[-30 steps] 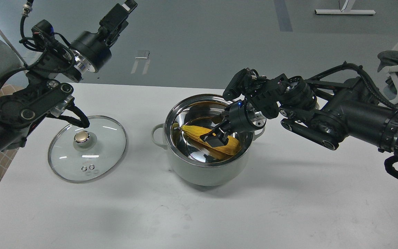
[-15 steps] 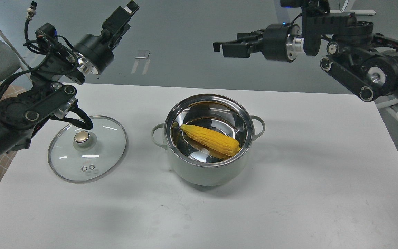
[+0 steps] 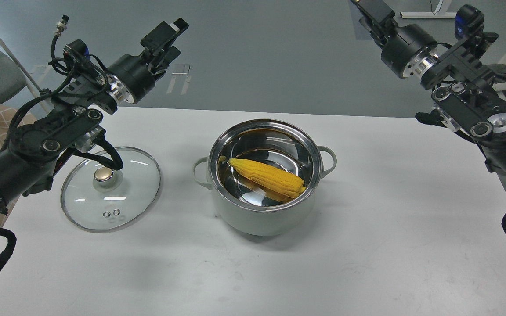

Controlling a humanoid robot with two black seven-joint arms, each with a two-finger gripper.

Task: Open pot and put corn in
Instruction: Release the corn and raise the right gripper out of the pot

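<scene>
While the corn [image 3: 267, 177] is lying inside the open pot [image 3: 264, 210], lid [image 3: 110, 188] resting left of the pot, both arms are clearing off. Left gripper [image 3: 167, 37] and right gripper [image 3: 374, 13]: fingers holding nothing, spread indeterminable; best retreating high, away from the pot.

You are looking at a table [image 3: 367, 245] with the pot [image 3: 264, 210] sitting near its middle. The corn [image 3: 267, 177] is lying inside the pot, slanting from the far left down to the near right, its tapered end pointing left. The lid [image 3: 110, 188] is resting flat on the table to the pot's left, apart from it, knob up. The left gripper [image 3: 167, 35] is hanging above the table's far edge, behind the lid. The right gripper [image 3: 374, 13] is hanging behind and to the right of the pot, beyond the table's far edge.
</scene>
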